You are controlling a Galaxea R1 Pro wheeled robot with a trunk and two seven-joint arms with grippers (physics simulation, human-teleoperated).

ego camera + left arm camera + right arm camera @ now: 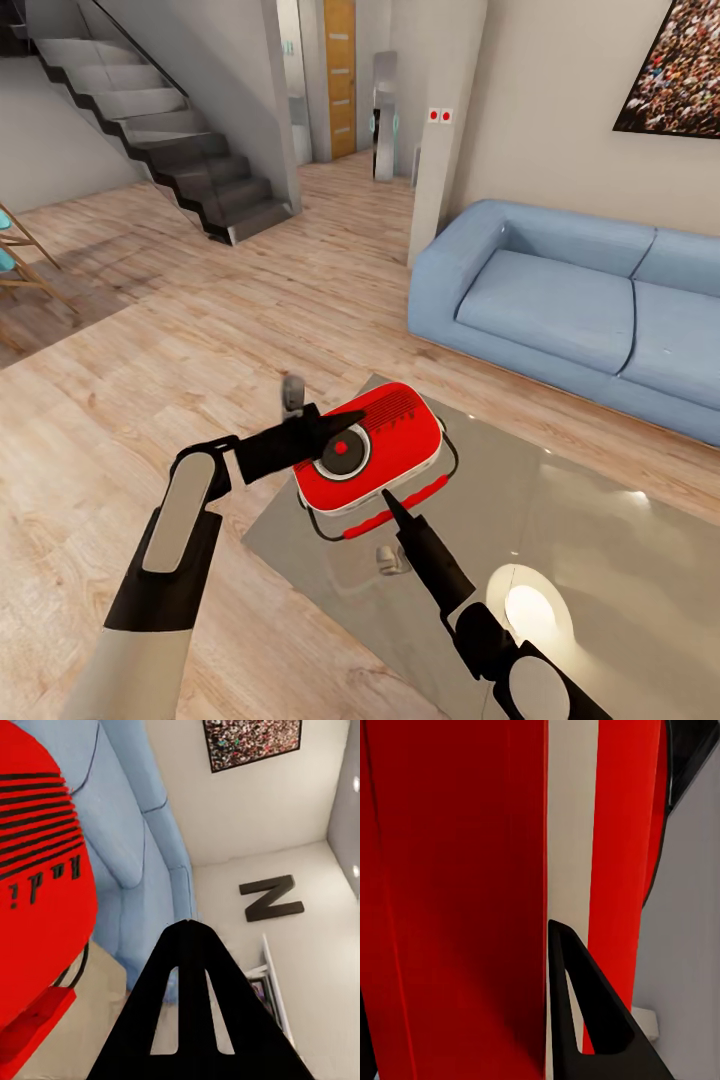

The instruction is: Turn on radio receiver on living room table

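Radio receiver [372, 458]: red, white-striped, round dark dial, lying at lower centre of the frame on the near corner of the glossy grey tabletop [600, 540]. Left tool [350, 418]: black fingers pressed together, tip over the grille just beyond the dial. Right tool [388, 497]: closed to a point, tip at the radio's near edge. Blue sofa [560, 300] at right; staircase [170, 130] upper left; light wood floor [150, 350]

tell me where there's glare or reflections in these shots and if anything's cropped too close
Head view: a bright round glare spot on the glossy table, which also mirrors the room faintly. Right wrist view: the radio receiver is so near that just flat red and a white stripe read. Left wrist view: sharp, no glare.
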